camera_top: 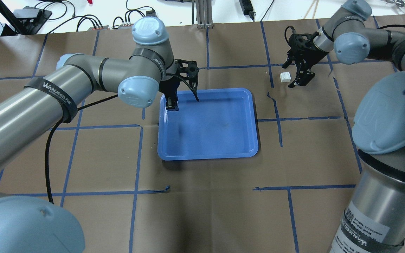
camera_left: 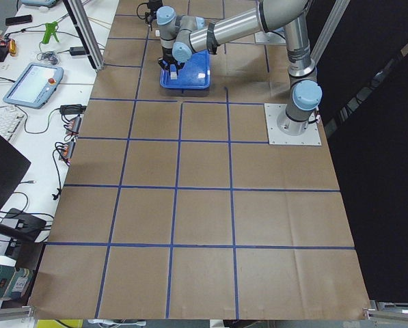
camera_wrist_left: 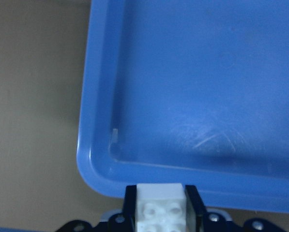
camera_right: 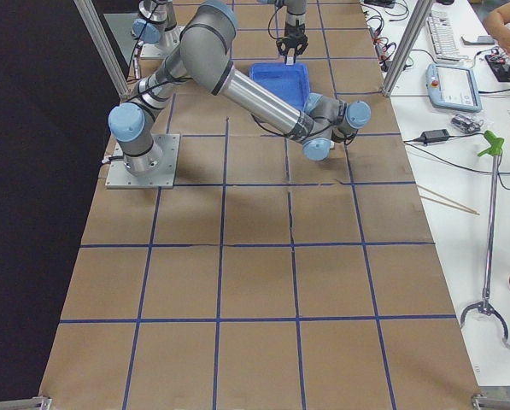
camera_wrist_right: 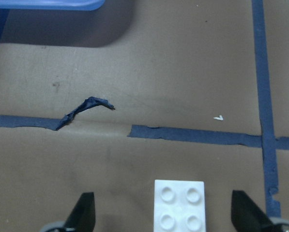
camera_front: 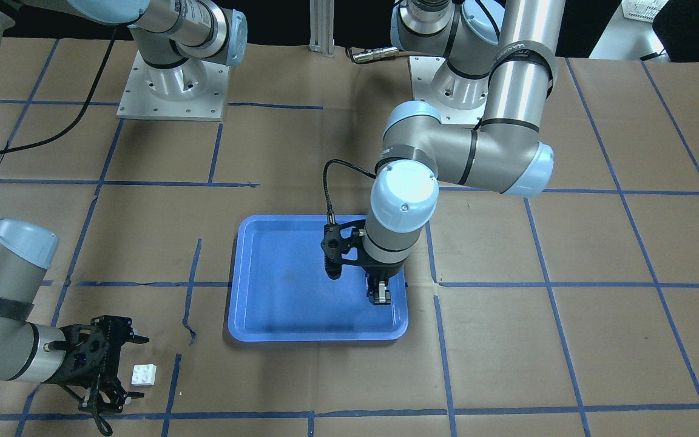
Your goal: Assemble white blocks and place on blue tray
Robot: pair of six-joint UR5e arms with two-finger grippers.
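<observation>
The blue tray (camera_front: pixel 301 285) (camera_top: pixel 216 123) lies mid-table. My left gripper (camera_front: pixel 380 297) (camera_top: pixel 172 105) is shut on a white block (camera_wrist_left: pixel 161 210) (camera_front: pixel 380 297) and holds it over the tray's corner, just above the rim (camera_wrist_left: pixel 100 179). The second white block (camera_front: pixel 144 374) (camera_top: pixel 285 77) (camera_wrist_right: pixel 179 205) lies studs up on the brown paper, away from the tray. My right gripper (camera_front: pixel 134 367) (camera_top: pixel 297 75) (camera_wrist_right: pixel 166 217) is open and low, its fingers (camera_wrist_right: pixel 83 212) on either side of that block without touching it.
Brown paper with blue tape lines (camera_front: pixel 489 284) covers the table. A torn curl of tape (camera_wrist_right: pixel 83 108) lies between the right gripper and the tray. Both arm bases (camera_front: pixel 173 85) stand at the robot side. A black cable (camera_front: pixel 328 182) loops over the tray.
</observation>
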